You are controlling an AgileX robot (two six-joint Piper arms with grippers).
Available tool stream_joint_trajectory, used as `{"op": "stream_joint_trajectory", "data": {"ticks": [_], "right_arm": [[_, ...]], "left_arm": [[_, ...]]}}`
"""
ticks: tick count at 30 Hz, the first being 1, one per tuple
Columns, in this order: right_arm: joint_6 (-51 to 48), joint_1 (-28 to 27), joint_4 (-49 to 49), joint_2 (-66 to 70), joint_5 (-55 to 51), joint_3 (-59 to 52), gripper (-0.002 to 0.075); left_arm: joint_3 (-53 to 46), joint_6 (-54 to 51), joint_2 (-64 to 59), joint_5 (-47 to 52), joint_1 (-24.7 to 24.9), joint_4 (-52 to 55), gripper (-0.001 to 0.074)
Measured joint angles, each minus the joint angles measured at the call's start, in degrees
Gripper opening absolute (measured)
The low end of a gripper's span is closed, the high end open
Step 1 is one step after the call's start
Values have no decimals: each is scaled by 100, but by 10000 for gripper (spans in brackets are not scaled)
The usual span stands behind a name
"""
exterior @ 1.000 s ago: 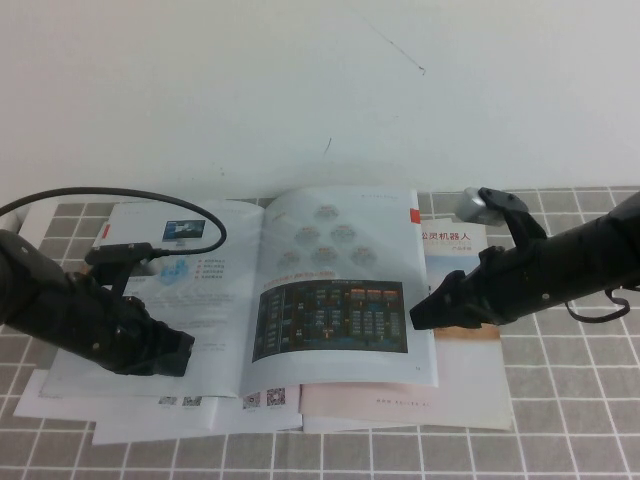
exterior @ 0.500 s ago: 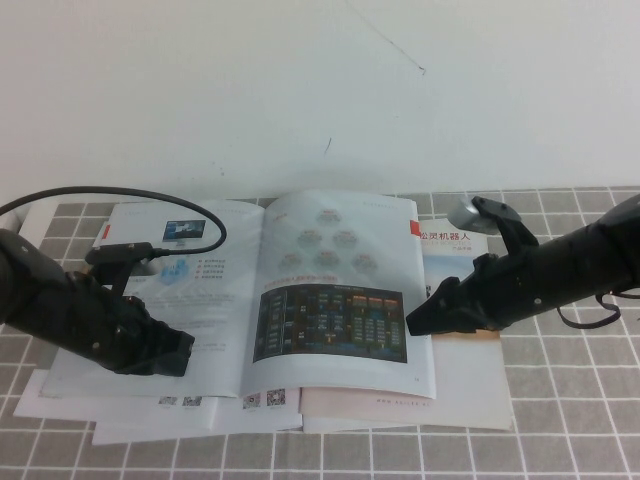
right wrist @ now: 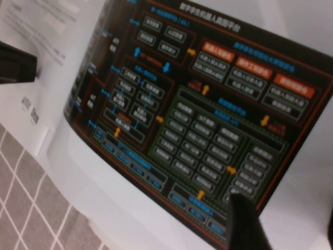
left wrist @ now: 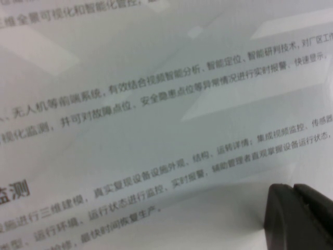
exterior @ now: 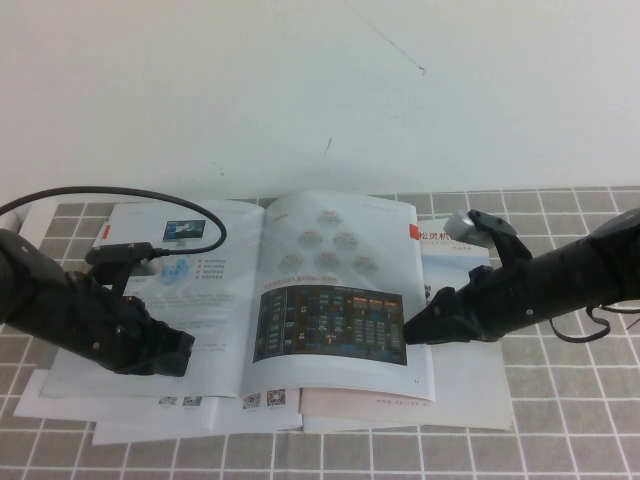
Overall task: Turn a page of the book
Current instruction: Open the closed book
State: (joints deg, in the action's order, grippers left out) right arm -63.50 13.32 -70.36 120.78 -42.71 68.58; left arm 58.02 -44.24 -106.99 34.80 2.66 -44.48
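Open book (exterior: 250,290) on the tiled worktop (exterior: 560,420), a gripper at each side.

We see the glossy pale-blue page (exterior: 340,290), with hexagon cluster above a dark dashboard, lying on the right half. The right gripper (exterior: 415,330) sits at its outer edge, fingers (right wrist: 248,219) spread. The left gripper (exterior: 165,355) rests on the left half; its fingers are closed.

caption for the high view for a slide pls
Right gripper at the page edge of the open book; left gripper rests on its left side.
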Motion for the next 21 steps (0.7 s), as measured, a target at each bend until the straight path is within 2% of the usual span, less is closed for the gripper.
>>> {"op": "stream_joint_trajectory", "data": {"ticks": [10, 21], "right_arm": [[-442, 0, -662, 41, -127, 0, 336], [14, 0, 125, 55, 174, 12, 336]], "left_arm": [[0, 0, 0, 0, 0, 0, -4], [0, 0, 0, 0, 0, 0, -4]]}}
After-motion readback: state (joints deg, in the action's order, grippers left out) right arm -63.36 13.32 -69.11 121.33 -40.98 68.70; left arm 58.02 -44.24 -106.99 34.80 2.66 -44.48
